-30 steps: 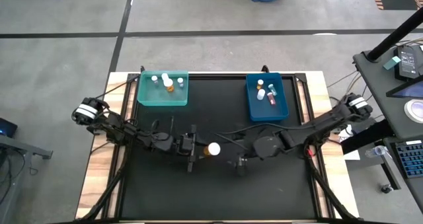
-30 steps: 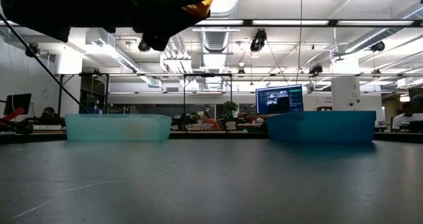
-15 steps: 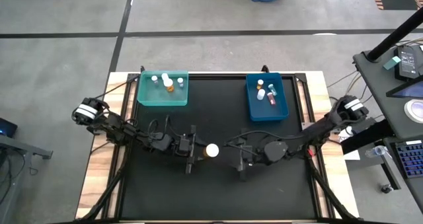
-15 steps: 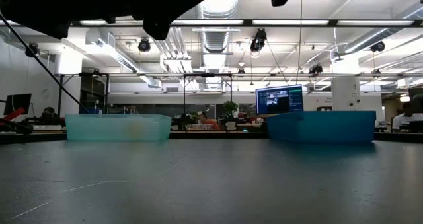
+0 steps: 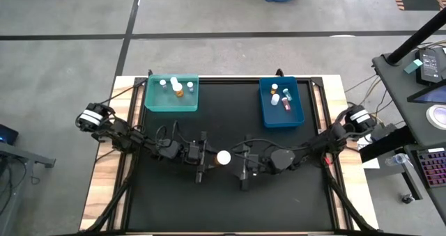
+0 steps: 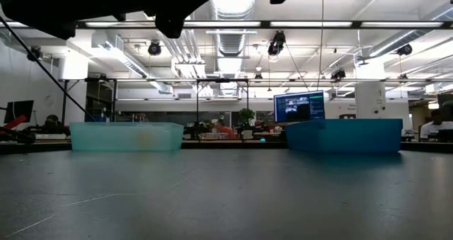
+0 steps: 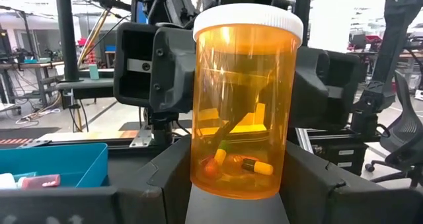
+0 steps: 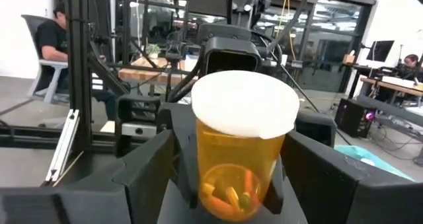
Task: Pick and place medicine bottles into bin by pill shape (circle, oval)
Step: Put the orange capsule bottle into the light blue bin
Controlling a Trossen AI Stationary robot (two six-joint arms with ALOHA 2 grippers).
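Note:
An amber medicine bottle (image 7: 241,105) with a white cap (image 5: 223,157) stands upright in the air over the middle of the table, and my left gripper (image 5: 207,157) is shut on it. Oval capsules (image 7: 254,164) lie in its bottom. My right gripper (image 5: 239,168) faces it from the table's right, open. Its fingers (image 8: 142,178) stand on either side of the bottle (image 8: 238,158); whether they touch it I cannot tell. More bottles lie in the teal bin (image 5: 172,105) and the blue bin (image 5: 300,114). My left gripper pinches the bottle's lower body (image 7: 198,174) between its two fingers (image 7: 168,181). The fingers come in level from the table's left. The bottle stands upright, cap up, lifted clear of the table.
The teal bin stands at the far left of the black mat (image 5: 230,201) and the blue bin at the far right. In the low view both bins (image 6: 127,136) (image 6: 345,135) sit at the far edge, and the arms show only as dark shapes at the top.
My right gripper has sunk and gone toward the table's left, up to the bottle, and has tipped up from pointing down to about level. The left gripper and the bottle have risen a little.

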